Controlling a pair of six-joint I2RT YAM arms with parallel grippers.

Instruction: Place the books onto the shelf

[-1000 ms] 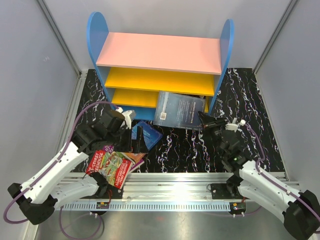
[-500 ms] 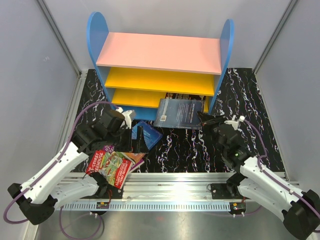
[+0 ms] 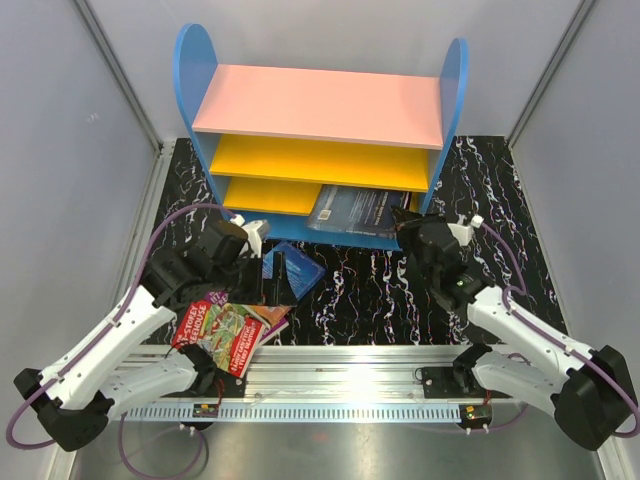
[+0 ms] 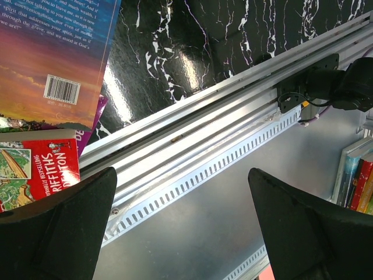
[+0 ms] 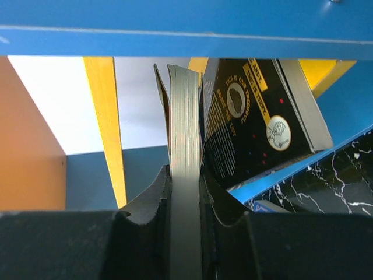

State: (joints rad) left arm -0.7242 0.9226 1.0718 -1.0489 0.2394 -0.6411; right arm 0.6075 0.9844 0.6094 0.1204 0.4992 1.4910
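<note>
Lower yellow board of the shelf (image 3: 320,105): the dark blue book (image 3: 360,208) is partly inserted at this level. It is tilted, and its near edge projects past the board. The right gripper (image 3: 408,226) is clamped on that near edge, jaws closed against both covers. A black book (image 5: 250,116) leans inside the same compartment, just beside the held one.

Judged progress: one book is stored and a second is in insertion. Three books are left on the marbled mat (image 3: 500,200). The blue-orange book (image 3: 300,268) lies under the left gripper (image 3: 272,283), whose fingers are spread wide and hold nothing. The red book (image 3: 222,328) rests on the purple book (image 4: 93,131), near the left arm.
</note>
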